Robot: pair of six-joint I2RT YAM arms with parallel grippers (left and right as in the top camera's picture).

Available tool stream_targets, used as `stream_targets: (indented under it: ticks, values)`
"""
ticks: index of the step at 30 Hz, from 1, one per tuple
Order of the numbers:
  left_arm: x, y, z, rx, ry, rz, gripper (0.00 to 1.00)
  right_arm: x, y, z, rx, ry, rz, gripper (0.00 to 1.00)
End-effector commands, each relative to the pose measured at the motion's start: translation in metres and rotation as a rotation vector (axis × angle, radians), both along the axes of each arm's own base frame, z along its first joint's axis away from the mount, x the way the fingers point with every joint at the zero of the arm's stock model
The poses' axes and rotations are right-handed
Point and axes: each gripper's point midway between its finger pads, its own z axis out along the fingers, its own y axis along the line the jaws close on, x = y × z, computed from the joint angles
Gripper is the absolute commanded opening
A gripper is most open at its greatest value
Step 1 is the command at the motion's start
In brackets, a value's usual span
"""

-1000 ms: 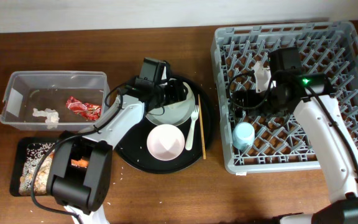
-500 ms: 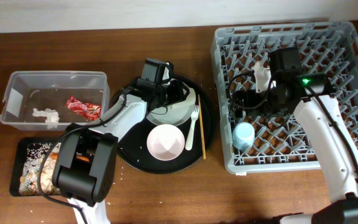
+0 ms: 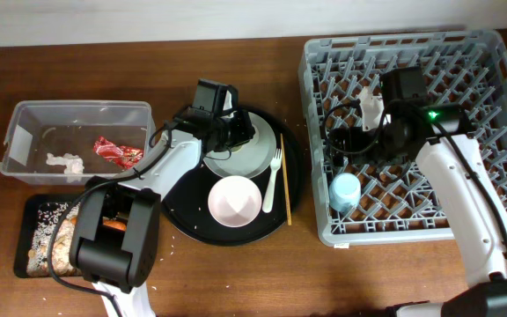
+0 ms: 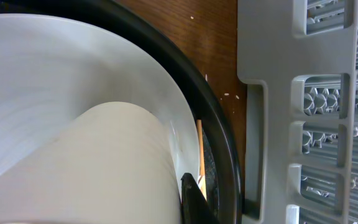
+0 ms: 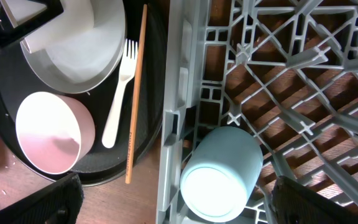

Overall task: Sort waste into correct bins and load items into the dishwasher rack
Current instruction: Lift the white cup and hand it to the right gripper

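Since a second ago the left gripper point(image 3: 233, 134) has slid slightly toward the table's left over the pale grey-green plate point(image 3: 253, 158), and its jaws have gone from wide apart to closed. The right arm has not moved. In the left wrist view one dark fingertip point(image 4: 194, 202) sits hard against the curved wall of the cream cup point(image 4: 86, 168). The cup fills the lower left of that view and rests on the plate. Whether the jaws actually pinch the cup's wall cannot be told, because the contact is hidden. The plate lies in the far part of the round black tray point(image 3: 297, 180), with the pink bowl point(image 3: 234, 199) just in front of it. Beside them, on the rack side, the white plastic fork point(image 3: 274, 180) and the thin wooden stick point(image 3: 285, 180) lie parallel. The right gripper point(image 5: 178, 186) hangs over the near-left corner of the dishwasher rack point(image 3: 500, 106) with its jaws spread wide and holding nothing. The light blue cup point(image 5: 219, 174) lies in the rack between and below its fingers. Far to the left, the clear tub point(image 3: 25, 114) holds the red wrapper point(image 3: 117, 154) and the white tissue point(image 3: 64, 163).
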Motion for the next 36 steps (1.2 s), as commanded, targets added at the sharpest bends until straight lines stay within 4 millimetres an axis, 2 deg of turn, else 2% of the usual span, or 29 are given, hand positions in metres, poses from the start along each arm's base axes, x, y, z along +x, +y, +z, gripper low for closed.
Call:
stream_targets:
  ticks: [1,3,5,7,10,13,16,19,20,21,22,23,24,26,29,31,33,36]
  values:
    - [-0.006,0.006,-0.017,0.025,0.037,0.0,0.01,0.003,0.003,0.007,0.008,-0.02,0.014,0.99]
    - [-0.007,-0.001,-0.01,-0.015,0.023,-0.042,0.0,0.003,0.003,0.007,0.008,-0.02,0.013,0.99]
    - [-0.005,-0.005,0.019,-0.08,-0.07,-0.147,0.0,0.003,0.003,0.007,0.008,-0.02,0.013,0.99]
    - [-0.009,0.005,0.066,-0.099,-0.184,-0.218,0.0,0.003,0.003,0.007,0.008,-0.02,0.013,0.99]
    - [-0.028,0.029,0.129,-0.099,-0.301,-0.262,0.0,0.003,0.003,0.007,0.008,-0.02,0.013,0.99]
    - [-0.065,0.025,0.191,-0.363,-0.409,-0.479,0.0,0.003,0.003,0.007,0.008,-0.02,0.013,0.99]
    - [-0.085,0.039,0.218,-0.555,-0.438,-0.588,0.0,0.003,0.003,0.007,0.011,-0.022,0.011,0.99]
    - [-0.102,0.054,0.243,-0.713,-0.471,-0.68,0.0,-0.004,0.023,0.013,0.128,0.002,0.05,0.99]
    - [-0.105,0.055,0.247,-0.739,-0.477,-0.703,0.0,-0.007,0.04,0.022,0.237,0.003,0.092,0.99]
    - [-0.104,0.055,0.247,-0.736,-0.486,-0.707,0.0,-0.012,0.071,0.047,0.421,-0.071,0.272,0.99]
    - [-0.102,0.054,0.247,-0.73,-0.502,-0.714,0.0,-0.035,0.107,0.099,0.736,-0.25,0.588,0.99]
    - [-0.103,0.054,0.247,-0.731,-0.502,-0.715,0.0,-0.039,0.114,0.116,0.834,-0.3,0.642,0.99]
    - [-0.105,0.05,0.247,-0.736,-0.493,-0.723,0.0,-0.036,0.115,0.122,0.85,-0.342,0.666,0.99]
    - [-0.113,0.037,0.245,-0.754,-0.457,-0.752,0.0,-0.034,0.121,0.126,0.849,-0.388,0.707,0.99]
    - [-0.133,0.006,0.245,-0.781,-0.421,-0.839,0.0,-0.043,0.149,0.133,0.853,-0.45,0.831,0.99]
    - [-0.137,0.002,0.245,-0.786,-0.411,-0.851,0.0,-0.048,0.159,0.135,0.858,-0.463,0.873,0.99]
    - [-0.137,0.002,0.245,-0.79,-0.394,-0.844,0.0,-0.046,0.159,0.134,0.849,-0.471,0.874,0.99]
    - [-0.137,0.002,0.244,-0.794,-0.376,-0.837,0.0,-0.028,0.153,0.112,0.679,-0.476,0.815,0.99]
